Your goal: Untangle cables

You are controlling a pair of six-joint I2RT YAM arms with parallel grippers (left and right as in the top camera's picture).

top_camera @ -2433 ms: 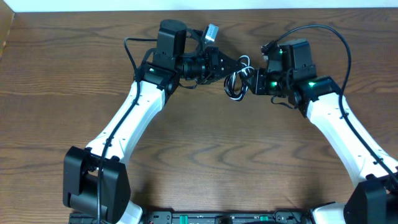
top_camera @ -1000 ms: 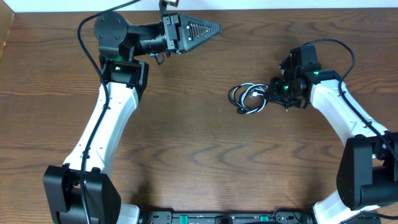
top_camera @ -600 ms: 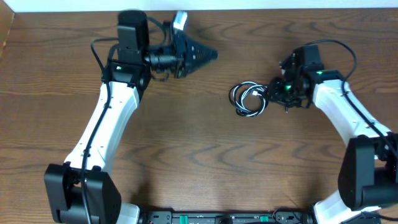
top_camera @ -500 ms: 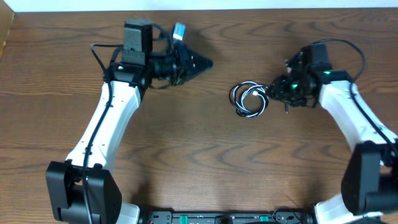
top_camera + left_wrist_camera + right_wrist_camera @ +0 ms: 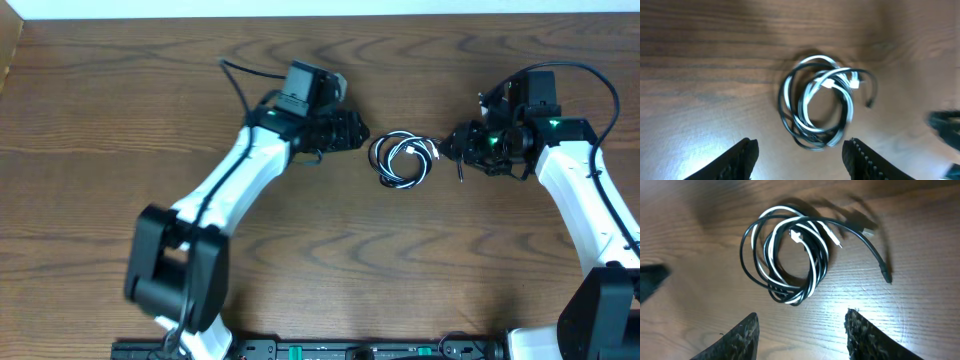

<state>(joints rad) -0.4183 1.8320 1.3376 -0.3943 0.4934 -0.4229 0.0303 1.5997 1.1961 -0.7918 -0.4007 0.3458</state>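
Cables (image 5: 402, 160): thin cords, white and black, wound together into one loose, flat ring on the worktop (image 5: 320, 260); I cannot count the black strands apart. One small white plug sits inside the ring, another just outside it; one black end strays out of it in an arc, tipped with a small dark plug. Cords smooth, slightly glossy; worktop dark brown wood grain, matt. Position: bundle lies between my two claws, touching neither. My left claw (image 5: 358, 132) is just beside one side, fingers apart, nothing held. My right claw (image 5: 452, 141) is near the other side, fingers likewise apart, nothing held.
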